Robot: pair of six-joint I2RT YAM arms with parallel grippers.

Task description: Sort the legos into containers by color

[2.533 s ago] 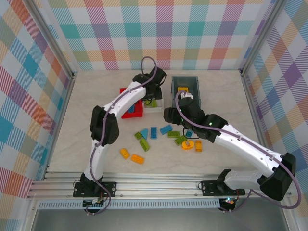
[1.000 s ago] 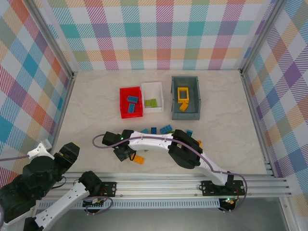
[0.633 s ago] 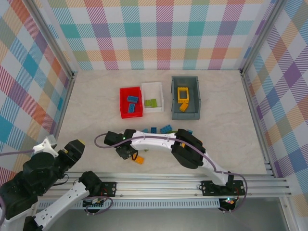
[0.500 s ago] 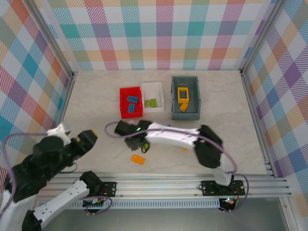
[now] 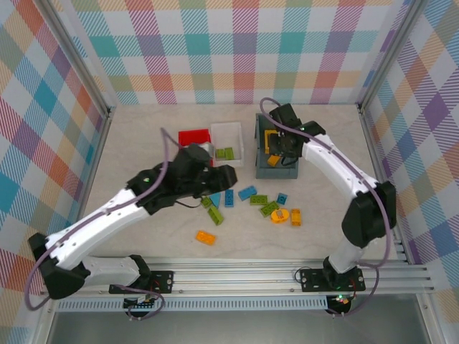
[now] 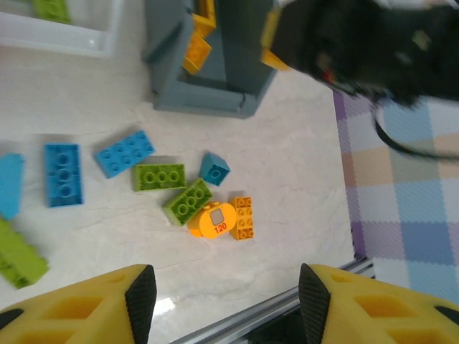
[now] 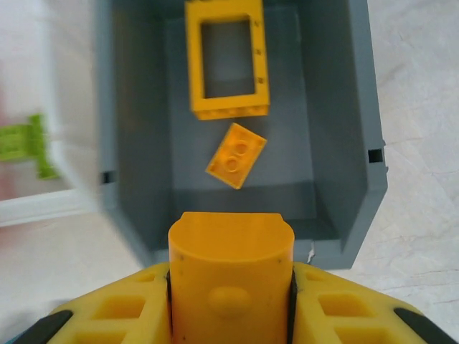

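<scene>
Top view: right gripper (image 5: 278,145) hangs over grey bin (image 5: 267,172). Left gripper (image 5: 224,175) sits by red bin (image 5: 190,136) & white bin (image 5: 228,125). Approx ten legos (image 5: 247,192) lie loose on table (image 5: 143,143).
Left wrist: gripper wide, empty, above blue, green, orange legos.
Right wrist: gripper clamps yellow brick (image 7: 231,251) above grey bin w/ frame (image 7: 226,61) + one brick inside.
Prob. under half done.

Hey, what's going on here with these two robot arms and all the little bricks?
The arms are sorting toy bricks by colour. The right gripper holds a yellow brick over the grey bin, where a yellow frame and a small yellow block already lie. The left gripper hangs open and empty above loose bricks, blue, green and orange, lying on the table.
</scene>
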